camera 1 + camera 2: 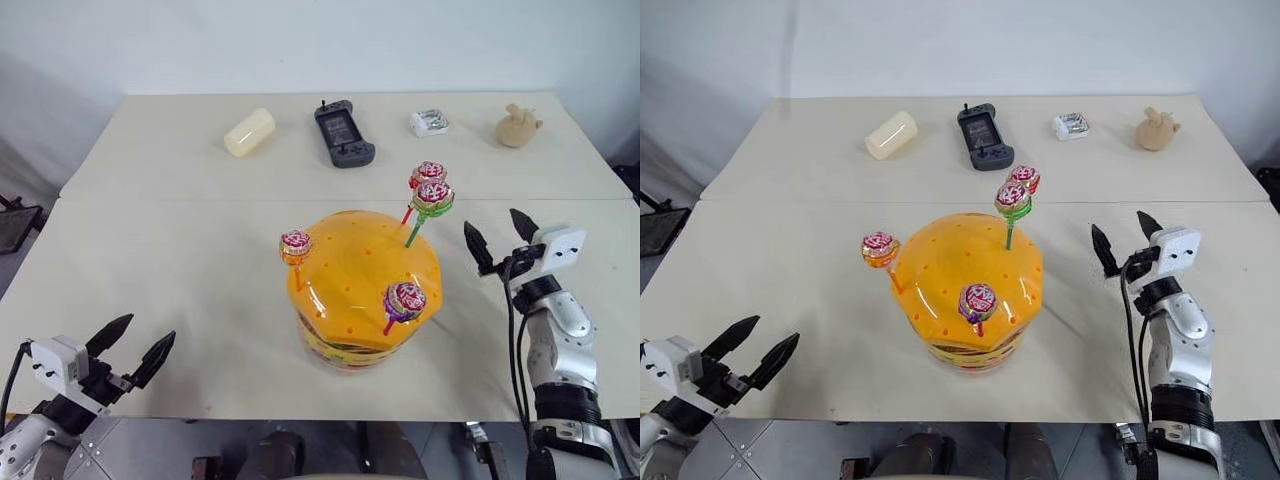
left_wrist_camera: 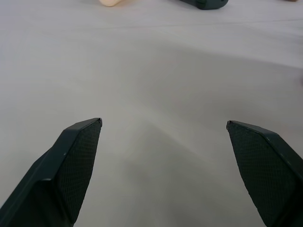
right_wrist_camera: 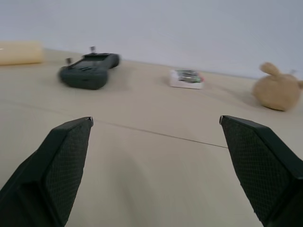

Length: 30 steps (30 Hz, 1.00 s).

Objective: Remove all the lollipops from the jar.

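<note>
The jar point(image 1: 362, 290), a burger-shaped container with a glossy orange dome, stands at the table's near middle. Several lollipops stick out of its holes: one on an orange stick point(image 1: 295, 247) at the left, one on a purple stick point(image 1: 404, 300) at the front, and two close together at the top right, on a green stick point(image 1: 433, 198) and a red stick point(image 1: 428, 174). My left gripper point(image 1: 133, 347) hovers open at the table's near-left corner, well left of the jar. To the jar's right my right gripper point(image 1: 498, 236) is raised and open, holding nothing.
Along the far side of the table point(image 1: 160, 250) lie a cream cylinder point(image 1: 249, 132), a dark handheld game controller point(image 1: 343, 134), a small white packet point(image 1: 429, 122) and a tan plush toy point(image 1: 517, 126). A seam crosses the table behind the jar.
</note>
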### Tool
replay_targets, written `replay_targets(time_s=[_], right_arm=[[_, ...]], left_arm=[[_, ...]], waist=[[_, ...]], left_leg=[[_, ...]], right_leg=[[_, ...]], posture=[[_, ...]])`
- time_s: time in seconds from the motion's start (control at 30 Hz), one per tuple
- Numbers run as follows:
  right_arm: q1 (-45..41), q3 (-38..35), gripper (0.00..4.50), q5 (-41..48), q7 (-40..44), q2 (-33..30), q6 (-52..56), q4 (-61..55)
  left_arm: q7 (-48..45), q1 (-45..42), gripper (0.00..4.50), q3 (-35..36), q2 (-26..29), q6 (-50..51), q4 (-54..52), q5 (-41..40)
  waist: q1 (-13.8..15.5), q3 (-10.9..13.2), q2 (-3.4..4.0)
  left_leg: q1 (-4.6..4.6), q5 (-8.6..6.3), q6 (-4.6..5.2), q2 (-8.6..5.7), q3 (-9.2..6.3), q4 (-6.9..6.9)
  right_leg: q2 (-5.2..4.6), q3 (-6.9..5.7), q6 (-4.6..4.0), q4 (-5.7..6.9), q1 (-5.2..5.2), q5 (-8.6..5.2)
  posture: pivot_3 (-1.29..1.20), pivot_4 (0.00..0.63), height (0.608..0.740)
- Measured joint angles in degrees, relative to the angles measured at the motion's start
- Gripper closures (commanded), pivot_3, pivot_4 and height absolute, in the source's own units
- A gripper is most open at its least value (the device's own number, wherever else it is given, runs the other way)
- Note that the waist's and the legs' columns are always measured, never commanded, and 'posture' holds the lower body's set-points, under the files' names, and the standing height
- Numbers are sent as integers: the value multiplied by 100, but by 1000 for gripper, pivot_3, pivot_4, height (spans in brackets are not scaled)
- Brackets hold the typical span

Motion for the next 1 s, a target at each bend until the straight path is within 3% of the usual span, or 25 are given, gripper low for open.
replay_targets(time_s=[0.17, 0.33, 0.43, 0.6, 0.83, 1.0], right_arm=[[109, -16, 0, 427, 854, -431, 246, -150], [432, -341, 0, 1681, 1877, -761, 1034, -908], [916, -1066, 0, 2650, 2087, -1297, 1799, -1847], [2017, -2205, 0, 4089, 1972, -1550, 2777, -3608], [3116, -2446, 0, 4433, 2760, -1552, 3036, -4823], [3028, -2328, 0, 4436, 3386, -1550, 2937, -5102]], left_arm=[[-245, -108, 20, 130, 302, 19, 88, -196], [-920, -469, 20, 505, 602, -96, 1015, -645], [-1390, -657, 20, 600, 1065, 130, 1441, -861], [-2336, -1398, 20, 522, 1708, 907, 2040, -1406], [-3236, -2241, 20, 262, 2514, 2032, 2096, -1870], [-4017, -3460, 20, -295, 3070, 2214, 2196, -1813]], waist=[[-7, -1, 1], [8, 3, 8], [75, 3, 8], [154, 0, 2], [112, 1, 0], [134, 1, 1]], left_leg=[[2, -2, -1, 5, 1, -5], [0, -6, -4, 15, -1, -5], [-8, -13, 2, 15, -7, -1], [-7, -23, 0, 24, -13, 8], [39, -49, 3, 47, -1, 14], [41, -52, 2, 48, -2, 21]], right_leg=[[2, 1, -1, -4, 0, 0], [6, -3, -5, -9, 0, 0], [4, -8, -4, -17, 1, 0], [10, -17, -8, -17, 9, 1], [33, -12, -8, -29, 59, 0], [35, -15, -10, -35, 67, 2]], posture=[[0, 150, 740], [0, 150, 740], [0, 150, 740], [0, 150, 740], [0, 150, 740], [0, 150, 740]])
